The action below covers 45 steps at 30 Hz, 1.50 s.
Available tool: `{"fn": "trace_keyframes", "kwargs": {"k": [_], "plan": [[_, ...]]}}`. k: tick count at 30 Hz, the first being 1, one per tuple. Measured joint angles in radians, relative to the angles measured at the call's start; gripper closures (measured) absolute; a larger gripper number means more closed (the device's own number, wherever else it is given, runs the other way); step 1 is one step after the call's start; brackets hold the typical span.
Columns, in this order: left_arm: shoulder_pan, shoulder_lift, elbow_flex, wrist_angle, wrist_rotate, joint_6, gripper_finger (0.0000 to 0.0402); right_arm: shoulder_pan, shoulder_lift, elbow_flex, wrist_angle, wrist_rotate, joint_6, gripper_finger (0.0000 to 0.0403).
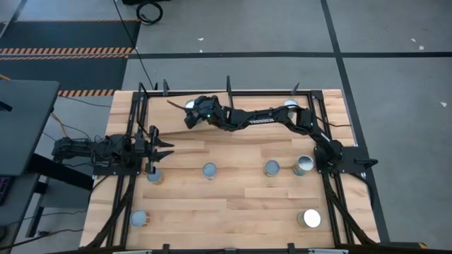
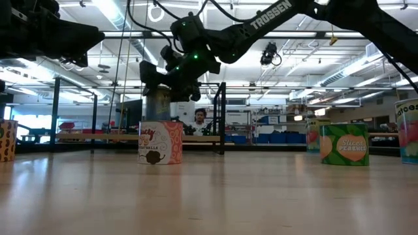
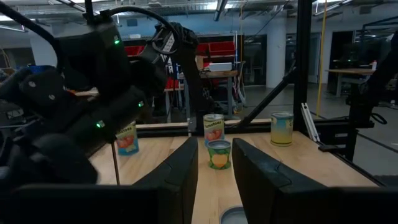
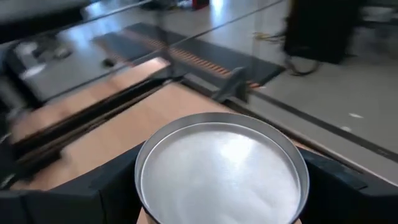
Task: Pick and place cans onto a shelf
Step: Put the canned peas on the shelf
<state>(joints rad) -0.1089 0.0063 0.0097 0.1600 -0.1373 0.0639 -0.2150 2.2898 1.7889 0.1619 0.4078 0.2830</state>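
1. Right gripper [image 1: 192, 115], closed around a silver-topped can [image 4: 222, 168], reaches over the shelf [image 1: 254, 95], apparently carrying it there for placing.
2. Left gripper [image 1: 164, 149], fingers parted and empty, waits well short of the shelf.
3. Six cans stand on the table [image 1: 240, 204], away from the shelf.

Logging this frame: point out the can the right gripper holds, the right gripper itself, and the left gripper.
held can [image 4: 221, 165]: right wrist view, on its shiny round top.
right gripper [image 1: 192, 116]: high view, between the fingers at the can.
left gripper [image 1: 164, 148]: high view, between its spread fingers.
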Motion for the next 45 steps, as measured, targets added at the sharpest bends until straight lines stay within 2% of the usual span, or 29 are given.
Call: {"fn": "trace_keyframes", "kwargs": {"k": [3,5,10,20,23,27,33,37,43,45], "plan": [[0.0,0.0,0.0,0.0,0.0,0.0,0.0296,-0.004,0.0,0.0,0.014,-0.074,-0.044,0.0067],[0.0,0.0,0.0,0.0,0.0,0.0,0.0296,-0.004,0.0,0.0,0.032,-0.085,-0.07,0.0071],[0.0,0.0,0.0,0.0,0.0,0.0,0.0296,-0.007,0.0,0.0,0.059,-0.057,-0.106,0.0072],[0.0,0.0,0.0,0.0,0.0,0.0,0.0296,-0.008,0.0,0.0,0.055,-0.08,-0.129,0.0023],[0.0,0.0,0.0,0.0,0.0,0.0,0.0296,-0.009,0.0,0.0,0.066,-0.076,-0.139,0.0022],[0.0,0.0,0.0,0.0,0.0,0.0,0.0296,-0.005,-0.021,0.014,0.086,-0.093,-0.237,0.0027],[0.0,0.0,0.0,0.0,0.0,0.0,0.0296,-0.001,-0.15,0.032,-0.09,-0.187,-0.456,0.0029],[0.0,0.0,0.0,0.0,0.0,0.0,0.0296,0.015,-0.173,0.029,-0.264,-0.162,-0.62,0.0041],[0.0,0.0,0.0,0.0,0.0,0.0,0.0296,0.041,-0.162,0.027,-0.511,-0.151,-0.667,0.0081],[0.0,0.0,0.0,0.0,0.0,0.0,0.0296,0.05,-0.161,0.027,-0.544,-0.131,-0.681,0.0092]]}}
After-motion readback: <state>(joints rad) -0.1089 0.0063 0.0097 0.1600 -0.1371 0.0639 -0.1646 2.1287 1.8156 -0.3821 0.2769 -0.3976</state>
